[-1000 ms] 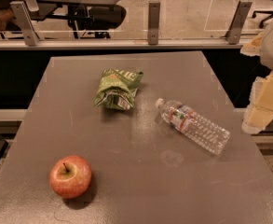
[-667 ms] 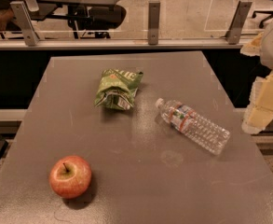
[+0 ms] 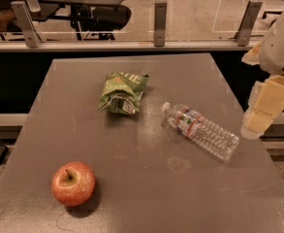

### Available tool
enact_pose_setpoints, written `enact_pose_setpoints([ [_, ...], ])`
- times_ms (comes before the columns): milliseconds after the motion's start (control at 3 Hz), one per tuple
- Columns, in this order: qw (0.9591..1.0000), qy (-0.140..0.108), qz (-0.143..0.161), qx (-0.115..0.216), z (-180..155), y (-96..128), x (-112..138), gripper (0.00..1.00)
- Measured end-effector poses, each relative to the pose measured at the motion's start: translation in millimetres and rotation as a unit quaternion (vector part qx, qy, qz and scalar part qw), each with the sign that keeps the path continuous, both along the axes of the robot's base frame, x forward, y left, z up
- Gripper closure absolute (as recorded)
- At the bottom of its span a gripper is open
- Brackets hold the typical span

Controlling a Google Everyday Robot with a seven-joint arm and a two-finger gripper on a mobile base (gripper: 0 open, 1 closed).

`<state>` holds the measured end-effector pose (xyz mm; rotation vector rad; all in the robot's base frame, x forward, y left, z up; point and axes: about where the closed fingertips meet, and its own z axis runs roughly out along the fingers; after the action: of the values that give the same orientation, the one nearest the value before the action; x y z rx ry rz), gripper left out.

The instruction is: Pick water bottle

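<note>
Pre-grasp, judging by the layout, with nothing lifted yet. Shows the water bottle (image 3: 199,130) lying on its side on the right half of the grey table (image 3: 156,193), with the white cap toward the far left, the base toward the near right, and the red, green and white label just behind the neck. Places the gripper (image 3: 256,123) off the table's right edge, beside and slightly above the bottle's base end, apart from it and carrying nothing. Shows it fully open. Puts a crumpled green chip bag (image 3: 123,92) to the far left of the cap, near but not touching, and a red apple (image 3: 73,183) well apart at the near-left corner. Looks like the reach-in step next: needs a move leftward over the table and down onto the ribbed body, with the gripper turned across the bottle's long axis rather than along it. Calls for a hold near the middle and a gentle descent, to guard against a roll or skid toward the chip bag on an off-centre nudge.
</note>
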<state>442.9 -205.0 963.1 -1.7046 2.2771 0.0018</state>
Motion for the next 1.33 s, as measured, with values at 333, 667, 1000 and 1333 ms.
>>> enact_pose_setpoints([
  [333,0.9999,0.012,-0.004,0.003,-18.3,16.8,0.5,0.00],
  [667,0.9995,0.028,-0.014,-0.008,-40.1,36.1,-1.3,0.00],
  [1000,0.9980,0.050,-0.035,-0.018,-65.8,51.9,-0.9,0.00],
  [1333,0.9964,0.061,-0.054,-0.026,-84.4,58.0,2.1,0.00],
])
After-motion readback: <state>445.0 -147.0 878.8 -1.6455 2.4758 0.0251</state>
